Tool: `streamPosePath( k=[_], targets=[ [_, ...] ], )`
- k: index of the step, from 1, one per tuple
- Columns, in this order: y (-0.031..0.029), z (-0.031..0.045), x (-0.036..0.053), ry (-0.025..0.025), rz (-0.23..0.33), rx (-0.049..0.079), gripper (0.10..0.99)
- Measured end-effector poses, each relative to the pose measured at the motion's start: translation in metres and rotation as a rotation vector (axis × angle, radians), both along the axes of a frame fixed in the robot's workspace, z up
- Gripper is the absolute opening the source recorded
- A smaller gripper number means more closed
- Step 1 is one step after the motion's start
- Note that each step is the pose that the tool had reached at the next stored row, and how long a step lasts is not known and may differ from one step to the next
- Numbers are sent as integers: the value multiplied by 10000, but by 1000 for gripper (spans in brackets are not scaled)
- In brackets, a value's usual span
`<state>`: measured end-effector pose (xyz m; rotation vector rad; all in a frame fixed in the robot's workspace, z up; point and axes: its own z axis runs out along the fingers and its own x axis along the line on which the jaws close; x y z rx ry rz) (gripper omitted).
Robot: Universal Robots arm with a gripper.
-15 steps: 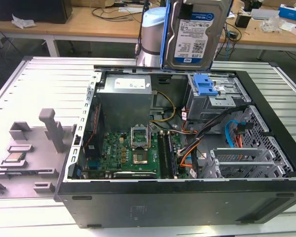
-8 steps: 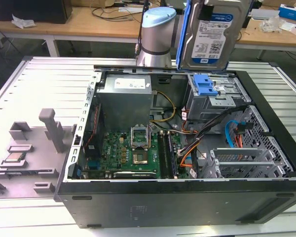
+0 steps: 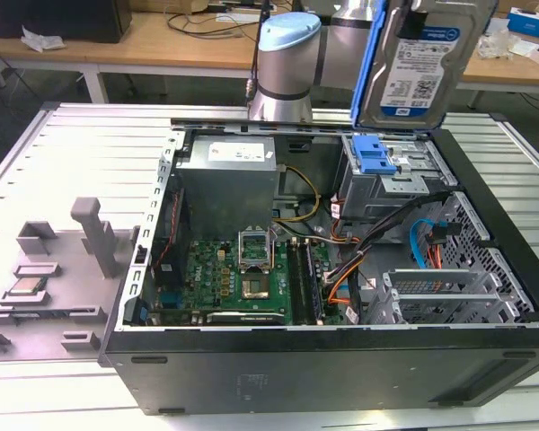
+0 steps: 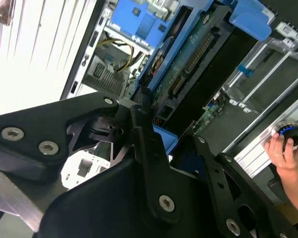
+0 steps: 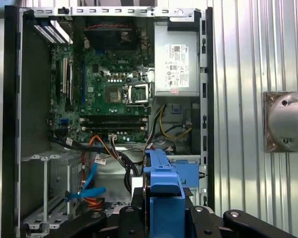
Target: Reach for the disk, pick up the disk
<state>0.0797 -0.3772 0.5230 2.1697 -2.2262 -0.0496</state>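
The disk (image 3: pixel 413 67), a silver hard drive with a white-and-blue label in a bright blue bracket, hangs upright in the air above the back right corner of the open computer case (image 3: pixel 323 350). In the second wrist view the disk (image 4: pixel 188 64) shows edge-on, green board and connector facing out. My gripper (image 5: pixel 164 210) is shut on the disk's blue bracket (image 5: pixel 164 186), black fingers pressing it from both sides. The black gripper (image 4: pixel 166 131) linkages cover the lower half of the second wrist view.
Below the disk sits the grey drive cage (image 3: pixel 377 162) with its blue latch. Inside the case lie the motherboard (image 3: pixel 242 278), power supply (image 3: pixel 229 180) and orange and blue cables (image 3: pixel 431 242). A grey fixture holding a CPU chip (image 3: pixel 27 287) stands on the exterior view's left. A hand (image 4: pixel 283 148) rests on a knob.
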Motion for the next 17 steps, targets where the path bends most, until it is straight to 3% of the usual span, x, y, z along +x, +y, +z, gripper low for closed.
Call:
streamPosePath(
  k=[6,11,15,17],
  targets=[
    [0,-1,251,4,-1,1,369],
    [-14,1,261,4,-1,-2,369],
    [-137,0,261,3,0,0,369],
    [-165,0,261,3,0,-1,369]
  ],
)
